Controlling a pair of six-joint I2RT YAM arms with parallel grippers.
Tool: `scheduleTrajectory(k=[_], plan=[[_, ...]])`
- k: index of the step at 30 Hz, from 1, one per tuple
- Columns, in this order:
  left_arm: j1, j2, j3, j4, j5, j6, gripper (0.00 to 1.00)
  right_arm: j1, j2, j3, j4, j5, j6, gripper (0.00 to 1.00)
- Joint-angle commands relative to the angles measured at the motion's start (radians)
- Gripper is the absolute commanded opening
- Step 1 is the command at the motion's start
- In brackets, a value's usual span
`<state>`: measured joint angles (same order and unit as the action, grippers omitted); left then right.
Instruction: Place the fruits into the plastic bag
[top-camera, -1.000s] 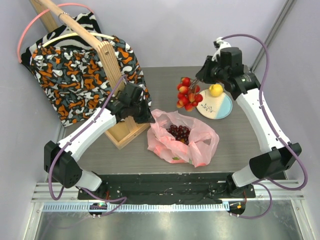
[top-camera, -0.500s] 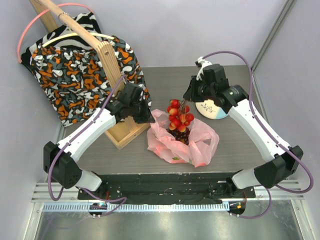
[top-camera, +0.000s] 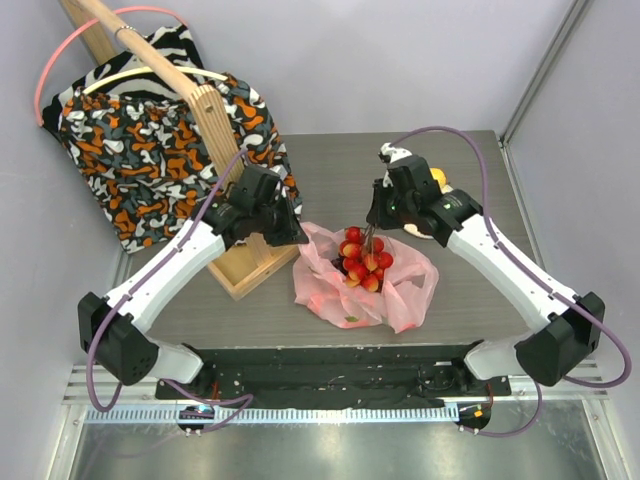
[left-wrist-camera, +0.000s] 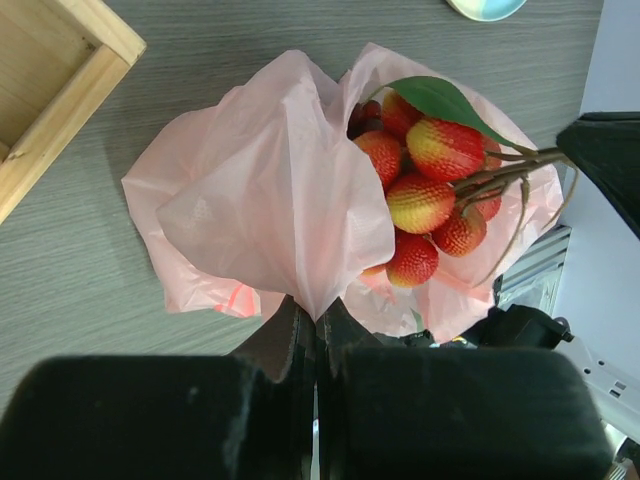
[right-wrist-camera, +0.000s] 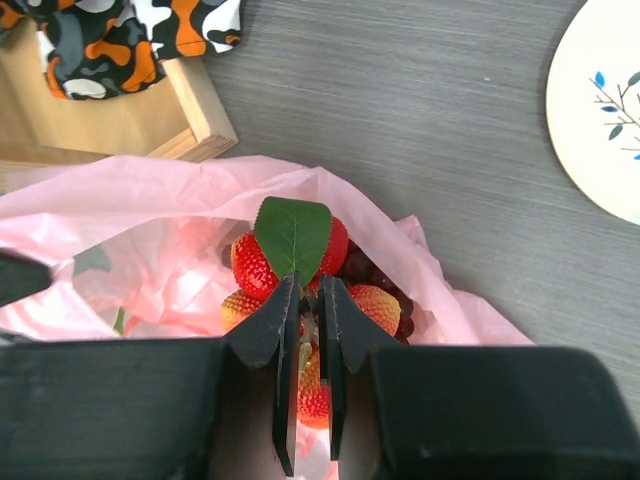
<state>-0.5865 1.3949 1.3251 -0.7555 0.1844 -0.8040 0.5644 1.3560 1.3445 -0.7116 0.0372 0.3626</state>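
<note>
The pink plastic bag (top-camera: 400, 290) lies open mid-table; it also shows in the left wrist view (left-wrist-camera: 270, 200) and the right wrist view (right-wrist-camera: 120, 210). My left gripper (top-camera: 297, 235) is shut on the bag's rim and holds it up (left-wrist-camera: 316, 315). My right gripper (top-camera: 368, 235) is shut on the stem of a red strawberry-like bunch (top-camera: 365, 260) with a green leaf (right-wrist-camera: 293, 233), hanging in the bag's mouth (left-wrist-camera: 425, 190). Dark purple grapes (right-wrist-camera: 365, 265) lie in the bag under it. A yellow lemon-like fruit (top-camera: 438, 180) sits on the pale blue plate (top-camera: 440, 232), mostly hidden by my right arm.
A wooden stand (top-camera: 240, 260) with an orange-black patterned cloth (top-camera: 130, 160) fills the back left, its base right beside the bag. The plate shows at the right wrist view's corner (right-wrist-camera: 600, 110). Grey walls close the sides.
My right gripper carried the strawberry bunch from beside the plate leftward and down into the bag's mouth. The left gripper kept holding the bag's rim.
</note>
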Motion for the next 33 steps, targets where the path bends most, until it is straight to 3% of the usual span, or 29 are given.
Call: scheduleTrajectory(k=[1,8,25,33], plan=[[0.016,-0.056,0.005,0.024,0.006,-0.012,0.00,0.043,0.023,-0.016,0.122,0.128,-0.019,0.01],[0.016,-0.088,-0.006,0.030,0.010,-0.009,0.00,0.083,0.063,0.016,0.204,0.194,-0.031,0.01],[0.016,-0.002,0.051,0.077,0.041,-0.018,0.00,0.203,-0.063,-0.087,0.110,-0.069,-0.108,0.01],[0.016,0.018,0.095,0.077,0.053,-0.012,0.00,0.213,0.027,-0.136,0.158,-0.080,-0.116,0.01]])
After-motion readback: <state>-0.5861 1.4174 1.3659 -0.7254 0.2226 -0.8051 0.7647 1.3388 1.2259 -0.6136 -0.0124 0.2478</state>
